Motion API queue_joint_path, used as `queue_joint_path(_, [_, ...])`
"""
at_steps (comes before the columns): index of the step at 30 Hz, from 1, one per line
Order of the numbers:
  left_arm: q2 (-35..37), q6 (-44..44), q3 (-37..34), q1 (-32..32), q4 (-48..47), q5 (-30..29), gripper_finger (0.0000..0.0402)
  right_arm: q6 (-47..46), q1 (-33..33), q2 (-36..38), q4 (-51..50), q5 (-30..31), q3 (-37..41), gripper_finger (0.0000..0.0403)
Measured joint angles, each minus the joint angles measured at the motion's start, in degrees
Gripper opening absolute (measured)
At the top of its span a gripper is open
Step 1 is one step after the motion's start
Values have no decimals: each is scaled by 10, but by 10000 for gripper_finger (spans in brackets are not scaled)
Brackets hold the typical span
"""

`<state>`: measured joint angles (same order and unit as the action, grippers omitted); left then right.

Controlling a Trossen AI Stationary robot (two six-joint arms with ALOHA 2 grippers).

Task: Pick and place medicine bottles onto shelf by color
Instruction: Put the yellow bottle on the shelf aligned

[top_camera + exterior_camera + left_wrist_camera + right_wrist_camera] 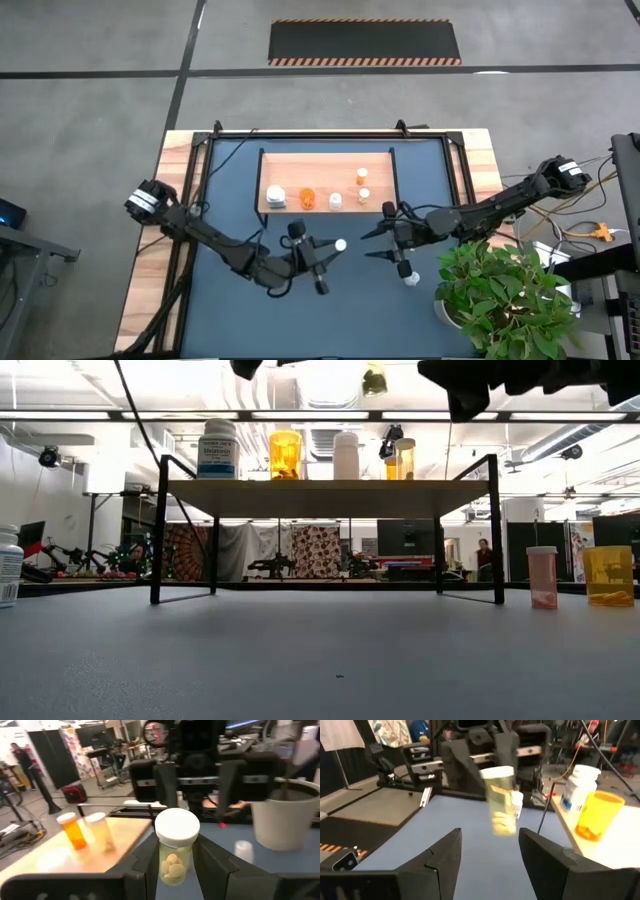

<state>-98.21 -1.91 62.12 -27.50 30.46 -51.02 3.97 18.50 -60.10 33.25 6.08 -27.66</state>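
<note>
Grip on a pale-capped bottle [176, 851] belongs to the left gripper [175, 870], whose dark fingers close around the bottle's clear body so the pills inside show between them and the white cap stands free above, a hold that leaves the top unobstructed for a handover or for setting the bottle down upright. In the high view that left gripper [318, 262] sits over the dark blue tabletop [350, 320] in front of the shelf [326, 165], the bottle's cap pointing up. Facing it from just beside, the right gripper [384, 243] stands with its fingers spread wide and nothing between them; its wrist view shows the same bottle [501, 800] ahead of the gap, apart from both fingers. Judging by that arrangement, the step in hand looks like a pass between the arms, though which way cannot be told. On the shelf stand a white bottle [275, 196], an orange one [307, 197], another white one [335, 201] and two small amber ones [362, 176] farther back. One more white bottle [411, 277] rests on the tabletop near the potted plant [505, 300].
</note>
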Motion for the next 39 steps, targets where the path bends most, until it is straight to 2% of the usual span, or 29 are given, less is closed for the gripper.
queue_joint_path(6, [0,-1,1,16,31,2,88,44,0,0,36,21,-4,187])
queue_joint_path(12, [0,-13,1,27,111,5,88,82,0,0,35,31,-29,183])
queue_joint_path(17, [0,-20,1,31,140,34,88,96,0,0,34,31,-42,184])
queue_joint_path(26, [0,-43,16,35,146,51,88,104,-2,-33,35,33,-57,180])
queue_joint_path(33, [0,-49,14,39,146,62,88,125,-2,-81,34,66,-85,175])
queue_joint_path(39, [0,-50,13,39,139,64,88,125,-2,-79,33,66,-91,171])
